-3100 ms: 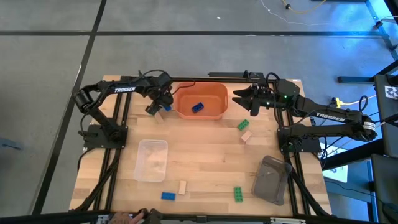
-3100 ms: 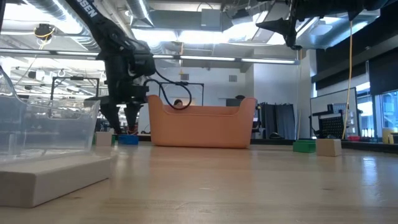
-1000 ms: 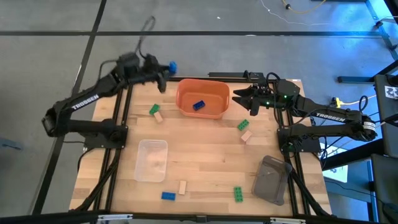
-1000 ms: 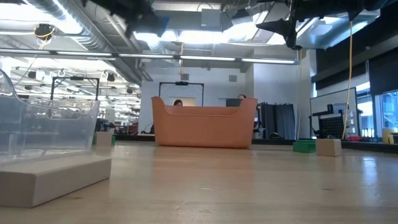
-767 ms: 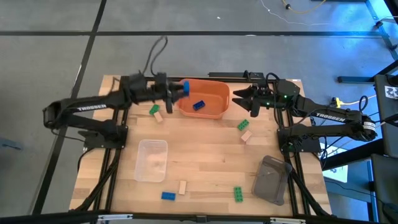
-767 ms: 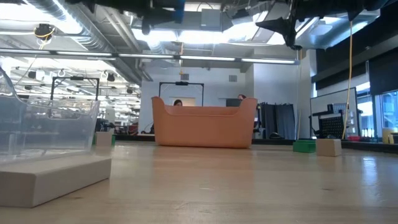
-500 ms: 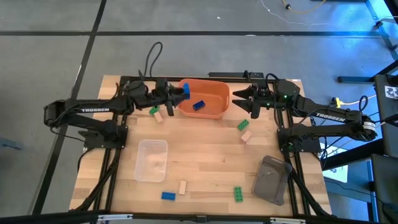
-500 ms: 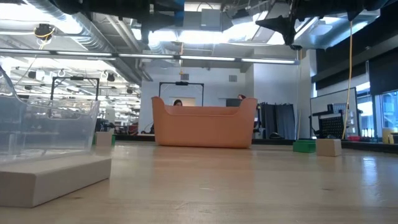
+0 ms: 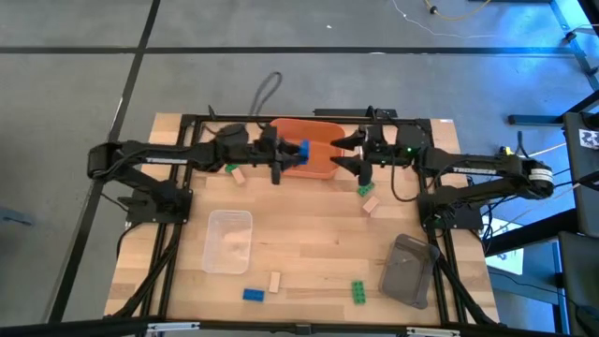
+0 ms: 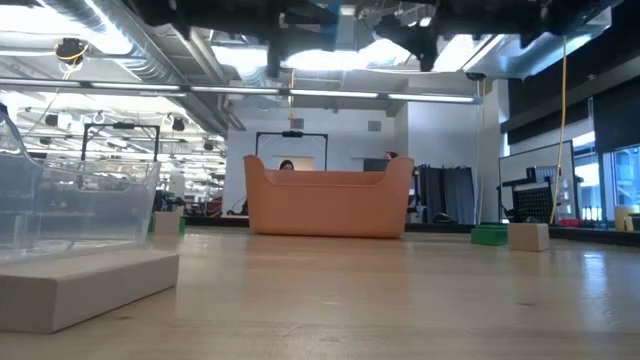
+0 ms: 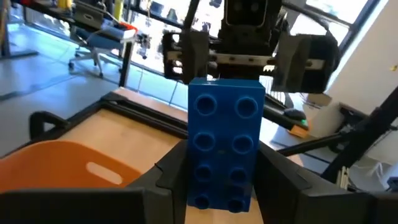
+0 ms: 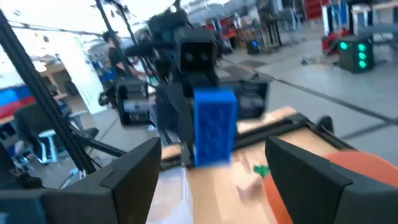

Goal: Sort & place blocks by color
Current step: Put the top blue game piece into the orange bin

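Overhead, ceiling lights (image 10: 300, 60) glow above the wooden table (image 10: 380, 290).

Four cameras, one counter (image 9: 309, 239).
Overhead looks straight down on everything; the low one skims the surface toward the orange bin (image 10: 328, 203); both wrist cameras face each other close over the blue brick (image 11: 225, 149).

We look level across a wooden table (image 10: 400, 300): an orange bin (image 10: 328, 202) stands mid-distance, a clear tray (image 10: 70, 205) at left behind a pale tan block (image 10: 85, 285), and a green block (image 10: 489, 235) beside a tan block (image 10: 529, 236) at right
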`<state>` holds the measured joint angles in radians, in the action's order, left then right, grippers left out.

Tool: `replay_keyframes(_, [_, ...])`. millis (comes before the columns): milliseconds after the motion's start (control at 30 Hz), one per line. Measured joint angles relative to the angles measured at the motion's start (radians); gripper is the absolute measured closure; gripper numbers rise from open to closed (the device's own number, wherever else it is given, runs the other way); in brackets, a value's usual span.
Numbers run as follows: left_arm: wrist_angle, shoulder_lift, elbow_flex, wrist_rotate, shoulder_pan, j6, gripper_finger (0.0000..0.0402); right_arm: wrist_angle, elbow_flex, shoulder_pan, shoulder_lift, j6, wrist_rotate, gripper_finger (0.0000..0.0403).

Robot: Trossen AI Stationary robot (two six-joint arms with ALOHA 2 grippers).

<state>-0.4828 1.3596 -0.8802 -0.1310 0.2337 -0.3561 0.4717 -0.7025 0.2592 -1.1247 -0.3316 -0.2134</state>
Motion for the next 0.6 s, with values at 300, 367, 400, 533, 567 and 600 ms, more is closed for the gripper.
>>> replay_keyframes(300, [-0.012,0.134,-0.094,-0.017,-0.04,0.022,0.0275,0.05,0.0,-0.009,-0.076,-0.044,0.035,0.0114])
replay_keyframes(367, [-0.012,0.154,-0.106,-0.017,-0.051,0.036,0.0275,0.057,-0.001,-0.009,-0.084,-0.054,0.033,0.0114])
replay_keyframes(400, [-0.012,0.164,-0.11,-0.014,-0.054,0.044,0.0275,0.056,-0.001,-0.009,-0.089,-0.056,0.032,0.0114])
replay_keyframes(533, [-0.009,0.175,-0.118,0.001,-0.059,0.051,0.0275,0.059,-0.001,-0.015,-0.095,-0.058,0.024,0.0114])
replay_keyframes(567, [-0.012,0.175,-0.118,0.009,-0.059,0.052,0.0275,0.061,-0.001,-0.018,-0.095,-0.057,0.024,0.0114])
replay_keyframes(600, [-0.014,0.175,-0.119,0.011,-0.059,0.053,0.0275,0.06,-0.001,-0.022,-0.095,-0.057,0.024,0.0114])
